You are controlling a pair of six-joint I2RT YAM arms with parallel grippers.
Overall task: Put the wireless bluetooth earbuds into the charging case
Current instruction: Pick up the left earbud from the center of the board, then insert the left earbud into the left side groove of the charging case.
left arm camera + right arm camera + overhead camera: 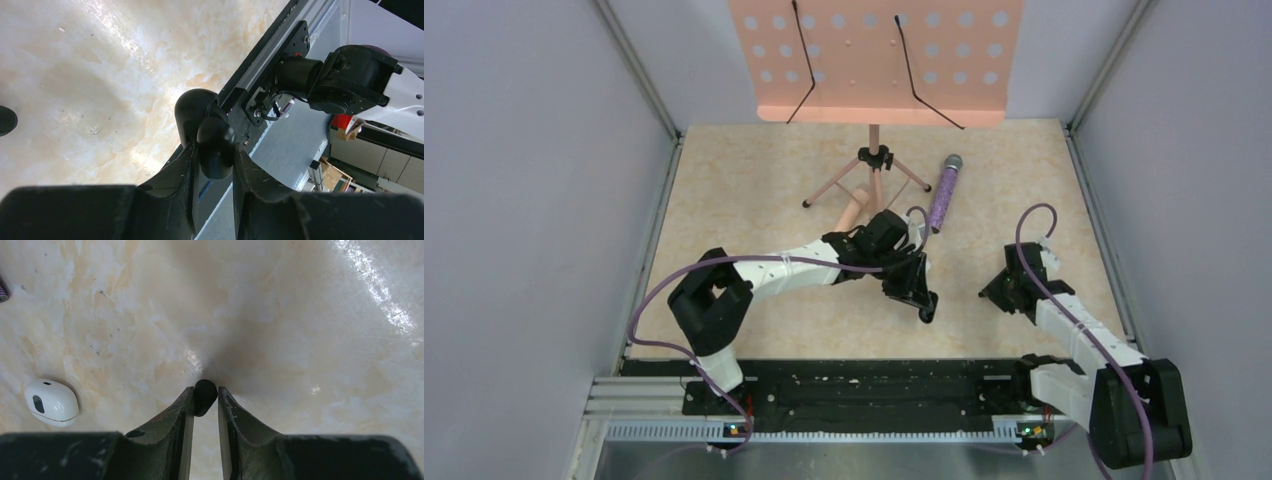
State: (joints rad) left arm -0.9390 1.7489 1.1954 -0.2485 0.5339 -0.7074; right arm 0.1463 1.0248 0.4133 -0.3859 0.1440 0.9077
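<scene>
Small case, white, lies loose on the surface [310, 310] off to the left of the right jaws in their own view, its long axis roughly crosswise to them. Those jaws stand nearly together with a small dark piece [205, 396] pinched at the tips. Left jaws are clamped on the black charging case [207, 127], held out toward the right arm [1074, 330], which holds the earbud.

text: none legible | labels: none | brands: none | numbers: none | signs: none | views: all three
</scene>
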